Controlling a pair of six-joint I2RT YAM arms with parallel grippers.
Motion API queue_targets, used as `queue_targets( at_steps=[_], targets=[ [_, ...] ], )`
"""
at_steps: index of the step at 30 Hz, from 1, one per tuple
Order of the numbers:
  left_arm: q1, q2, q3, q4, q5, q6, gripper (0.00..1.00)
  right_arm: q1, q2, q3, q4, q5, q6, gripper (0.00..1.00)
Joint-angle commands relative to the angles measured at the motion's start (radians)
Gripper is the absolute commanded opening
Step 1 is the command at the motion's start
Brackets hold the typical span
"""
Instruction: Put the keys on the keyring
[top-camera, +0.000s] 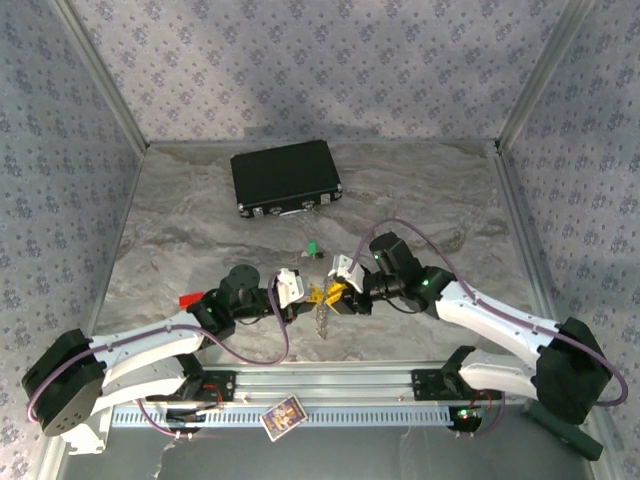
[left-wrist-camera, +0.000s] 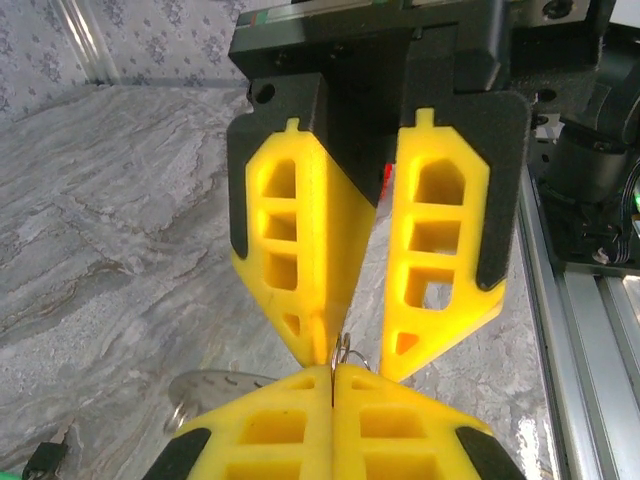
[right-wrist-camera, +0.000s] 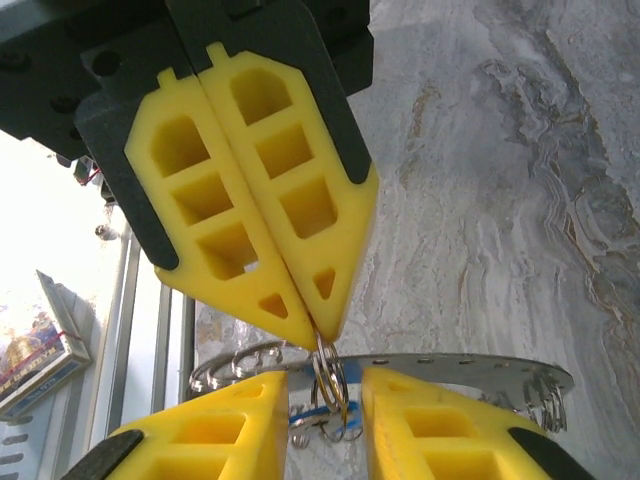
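Farthest to the left of the fingers, a red block (top-camera: 188, 299) lies on the marbled table (top-camera: 420, 200), well apart from both grippers. A printed card box (top-camera: 283, 416) sits on the near side of the left fingers, down by the rail. A black case (top-camera: 286, 178) lies shut on the far side, well apart from them.

The left gripper (right-wrist-camera: 318, 325) has its yellow fingers (right-wrist-camera: 300, 200) pressed flat together. Their tips pinch a small wire ring (right-wrist-camera: 328, 372) that belongs to the keyring (right-wrist-camera: 450, 365). This is a flat silvery plate with holes along its edge and more little rings hanging from it. From the pinched ring the plate runs off to one side, past the right gripper's fingers. Whether it rests on the table I cannot tell.

The green key (top-camera: 313, 248) lies loose on the table just beyond the two sets of fingertips, between them and the black case, and touches neither gripper.

The right gripper (left-wrist-camera: 358, 360) meets the left one tip to tip. Its fingers (left-wrist-camera: 440, 260) stand apart and grasp nothing. The pinched ring sits in the gap between them, and one tip is just beside it. In the right wrist view a blue bit (right-wrist-camera: 298, 420) shows just under the ring, beside one of these fingers. Too little of it shows to tell whether it is the blue key.
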Motion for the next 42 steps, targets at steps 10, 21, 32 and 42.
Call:
queue_targets(
  at_steps=[10, 21, 32, 42],
  targets=[
    [-0.005, -0.024, 0.038, -0.077, -0.049, 0.028, 0.27, 0.013, 0.031, 0.096, -0.134, 0.052, -0.091, 0.00],
    [-0.005, -0.045, 0.109, -0.286, -0.007, 0.132, 0.22, 0.077, 0.132, 0.278, -0.405, 0.174, -0.267, 0.00],
    [-0.005, -0.017, 0.116, -0.266, 0.031, 0.135, 0.09, 0.092, 0.120, 0.271, -0.346, 0.149, -0.257, 0.00],
    [-0.003, -0.026, 0.035, -0.096, 0.042, 0.047, 0.00, 0.012, -0.024, 0.052, -0.054, 0.025, -0.090, 0.26]
  ],
)
